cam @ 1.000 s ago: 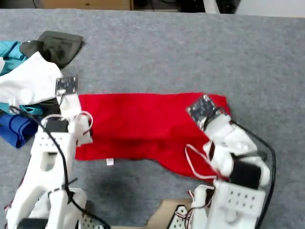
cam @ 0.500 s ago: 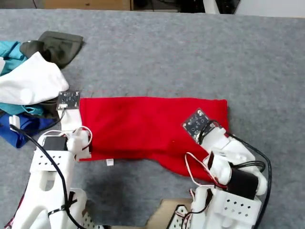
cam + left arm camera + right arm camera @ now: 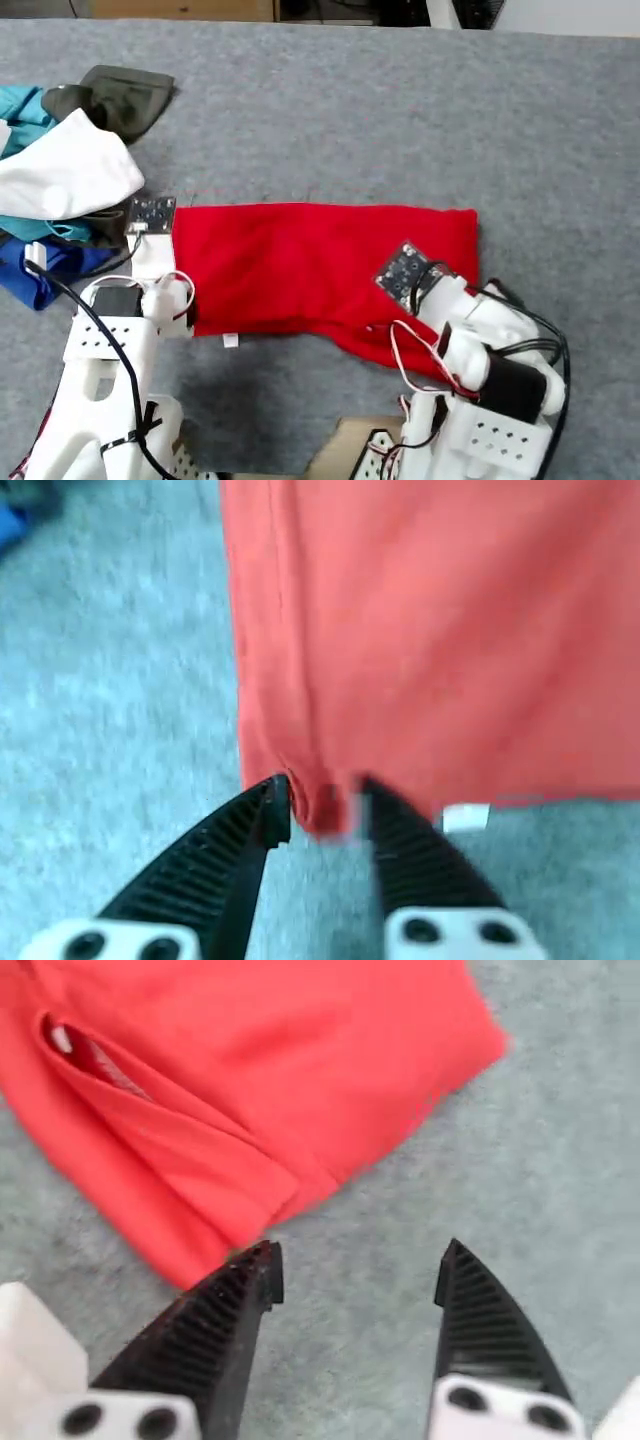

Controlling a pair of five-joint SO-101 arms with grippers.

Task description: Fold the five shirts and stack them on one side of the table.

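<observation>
A red shirt (image 3: pixel 300 265) lies across the middle of the grey table as a long folded strip, its collar opening (image 3: pixel 88 1052) toward the right arm's end. My left gripper (image 3: pixel 320 805) is opening at the near left corner of the red shirt (image 3: pixel 400 630), next to a white tag (image 3: pixel 465 818). In the high view that gripper (image 3: pixel 186 320) sits at the strip's near left corner. My right gripper (image 3: pixel 355 1270) is open over bare table, just off the red shirt's (image 3: pixel 250 1080) right end, with nothing between its fingers. The right arm (image 3: pixel 470 340) covers part of the shirt's near right lobe.
At the far left lies a loose pile of shirts: a white one (image 3: pixel 65 175), a dark olive one (image 3: pixel 125 95), a teal one (image 3: pixel 20 105) and a blue one (image 3: pixel 40 270). The grey table (image 3: pixel 400 120) stretches beyond the red shirt.
Both arms drew back toward the near edge. The red shirt's far edge settled slightly nearer, and its near left corner stayed about in place.
</observation>
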